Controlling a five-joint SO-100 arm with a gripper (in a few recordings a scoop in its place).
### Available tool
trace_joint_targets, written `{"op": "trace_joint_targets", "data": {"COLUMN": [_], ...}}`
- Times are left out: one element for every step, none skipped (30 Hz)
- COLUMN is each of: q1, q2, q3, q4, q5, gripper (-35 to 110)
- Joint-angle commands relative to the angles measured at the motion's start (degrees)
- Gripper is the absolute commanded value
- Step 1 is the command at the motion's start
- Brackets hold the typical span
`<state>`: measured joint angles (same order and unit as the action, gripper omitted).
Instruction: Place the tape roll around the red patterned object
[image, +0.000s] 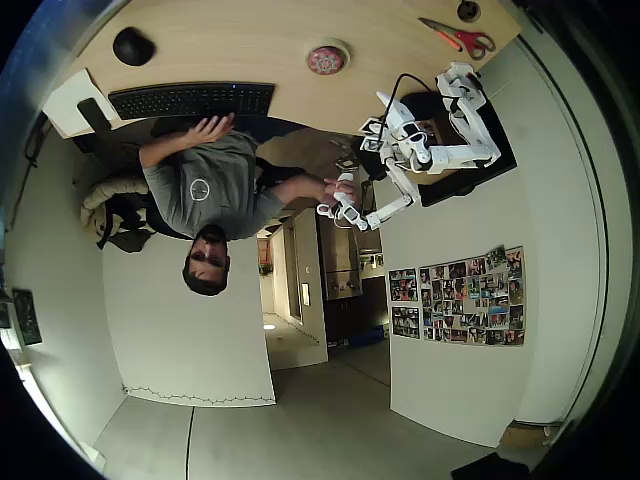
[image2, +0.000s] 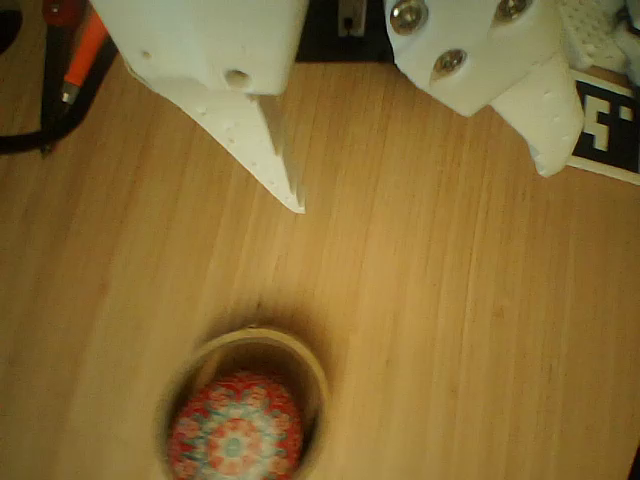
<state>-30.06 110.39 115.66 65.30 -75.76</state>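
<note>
The tape roll (image2: 308, 372), a pale cream ring, lies flat on the wooden table around the red patterned object (image2: 236, 440), a dome with a pale star-like pattern. In the overhead view the same tape roll (image: 343, 50) encircles the red patterned object (image: 326, 60) near the table's middle. My white gripper (image2: 424, 190) hovers above and apart from the ring, open, with nothing between its fingers. In the overhead view the gripper (image: 386, 112) sits at the table's edge, to the right of the ring.
Red-handled scissors (image: 460, 38) lie at the table's right, a slim orange tool beside them and a black cable showing in the wrist view. A black mouse (image: 132, 45) and keyboard (image: 190, 98) are at the left. A person sits at the table.
</note>
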Motion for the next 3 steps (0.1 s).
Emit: {"op": "trace_joint_targets", "data": {"q1": [-0.7, -0.7, -0.6], "q2": [-0.1, -0.2, -0.2], "q3": [1.2, 1.7, 2.3], "q4": [-1.1, -1.8, -2.4], "q5": [-0.7, -0.9, -1.2], "gripper": [54, 54, 54]}}
